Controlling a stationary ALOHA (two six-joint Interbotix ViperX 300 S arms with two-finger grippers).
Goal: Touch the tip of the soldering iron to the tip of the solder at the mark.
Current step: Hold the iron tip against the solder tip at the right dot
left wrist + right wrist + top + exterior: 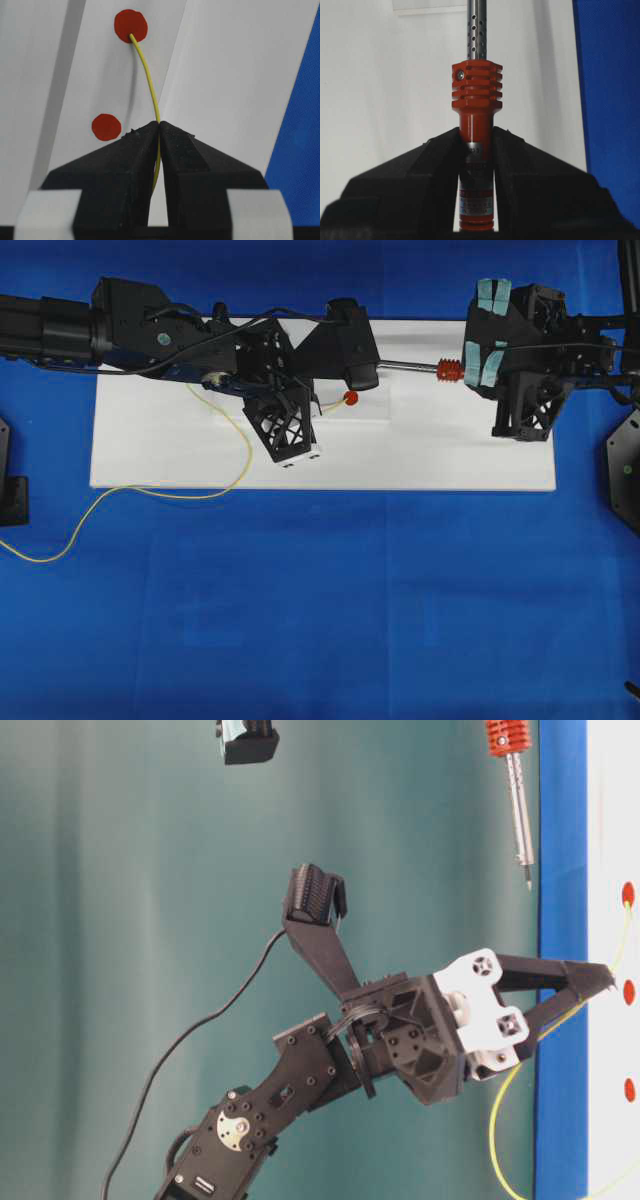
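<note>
Two grips set up the meeting: the left gripper (159, 131), jaws clamped on the solder (148, 80), steadies its tip on the upper red mark (130, 25) of the white board (450, 455), while the right gripper (476, 145), jaws clamped on the soldering iron (476, 90), holds the shaft aimed forward, its tip apparently short of that mark.

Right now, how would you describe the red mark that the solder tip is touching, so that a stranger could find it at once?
Start at the white board on the blue cloth. The left hand pinches the thin yellow solder there. Follow the wire ahead to its tip: it ends on the red mark. A second red dot lies nearer the hand, but no wire touches it.
</note>
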